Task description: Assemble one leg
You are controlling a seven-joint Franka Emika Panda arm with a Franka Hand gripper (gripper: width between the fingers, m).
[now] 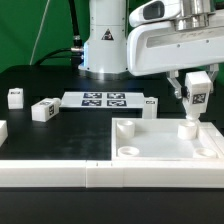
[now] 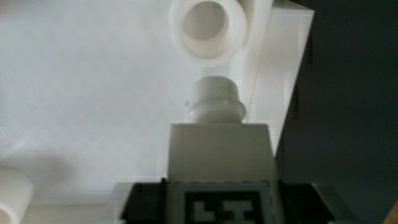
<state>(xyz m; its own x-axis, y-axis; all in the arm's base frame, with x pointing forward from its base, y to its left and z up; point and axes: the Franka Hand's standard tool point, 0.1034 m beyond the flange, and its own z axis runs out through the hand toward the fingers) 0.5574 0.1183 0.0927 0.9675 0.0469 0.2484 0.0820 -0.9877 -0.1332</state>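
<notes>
The tool (image 1: pixel 196 92) pinches a small white plastic leg (image 1: pixel 197 96) with a black-and-white tag. The leg hangs over the big flat white tray (image 1: pixel 160 146) by the worktop's (image 1: pixel 60 136) front edge, at the exterior view's right. Its round tip (image 2: pixel 214 98) is near the tray's round corner hole (image 2: pixel 208 25), not inside it.
</notes>
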